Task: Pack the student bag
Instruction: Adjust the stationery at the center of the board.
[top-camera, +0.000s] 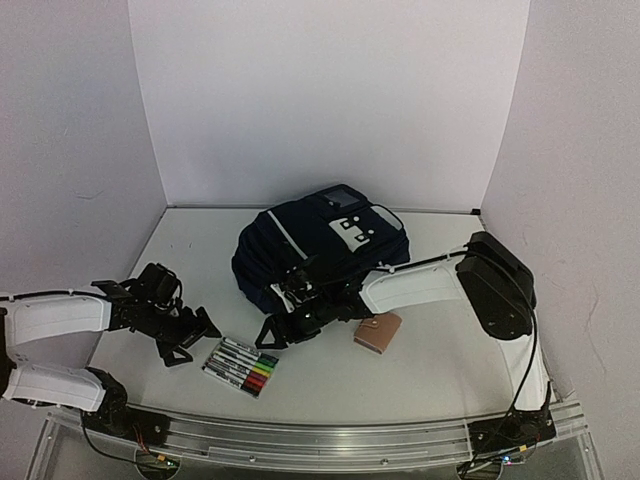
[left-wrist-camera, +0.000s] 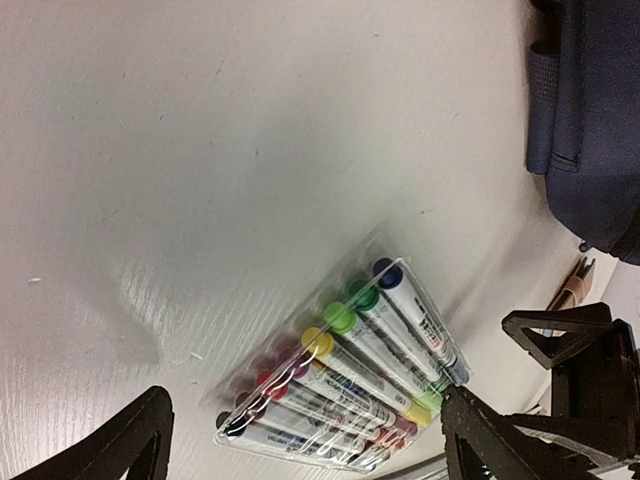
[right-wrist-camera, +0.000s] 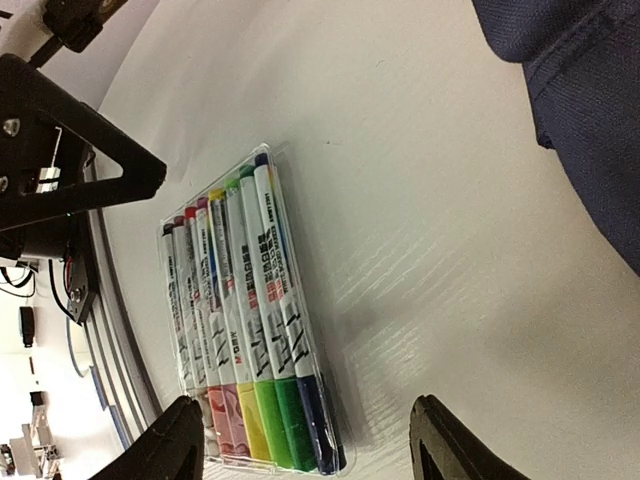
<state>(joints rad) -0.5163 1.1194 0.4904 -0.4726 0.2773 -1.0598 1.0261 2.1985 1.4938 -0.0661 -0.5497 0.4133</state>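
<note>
With the student bag (top-camera: 300, 250) lying mid-desk (top-camera: 430, 370) behind, the left fingers (left-wrist-camera: 135, 445) and right fingers (right-wrist-camera: 445, 445) hang spread over the flat marker pack (top-camera: 241, 366), seemingly readying to lift it.

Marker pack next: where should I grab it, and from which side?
Grip the marker pack at mid-length, across its two long edges, coming straight down. It lies flat on the table, leaving its thin long sides to pinch, and that is its narrower span, likely within the spread of the open left tool.
</note>
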